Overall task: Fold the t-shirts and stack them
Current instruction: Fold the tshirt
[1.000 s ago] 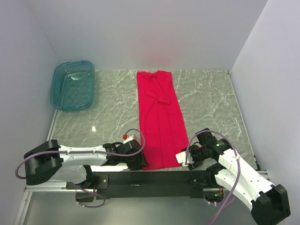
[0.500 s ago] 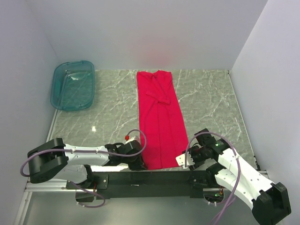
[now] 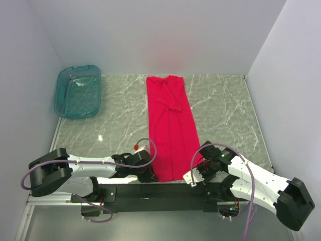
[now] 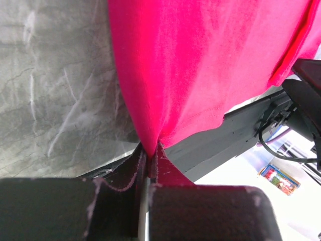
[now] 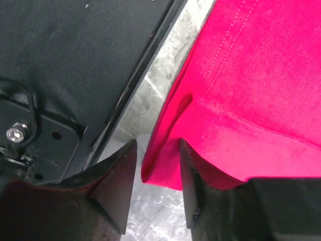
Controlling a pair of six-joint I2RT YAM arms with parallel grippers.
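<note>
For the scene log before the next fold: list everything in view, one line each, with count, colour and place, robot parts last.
t-shirt: one, bright red, lying as a long narrow strip down the middle of the table, from far edge to near edge.
tub: one, translucent teal, far left corner of the table.
table: one, grey-green marble pattern, under the t-shirt and the tub.
walls: white, on the left, far and right sides.
base rail: one, black, along the near edge, carrying both arms.
left gripper: one, black, shut on the t-shirt's near left corner.
right gripper: one, black, jaws open astride the t-shirt's near right corner.
</note>
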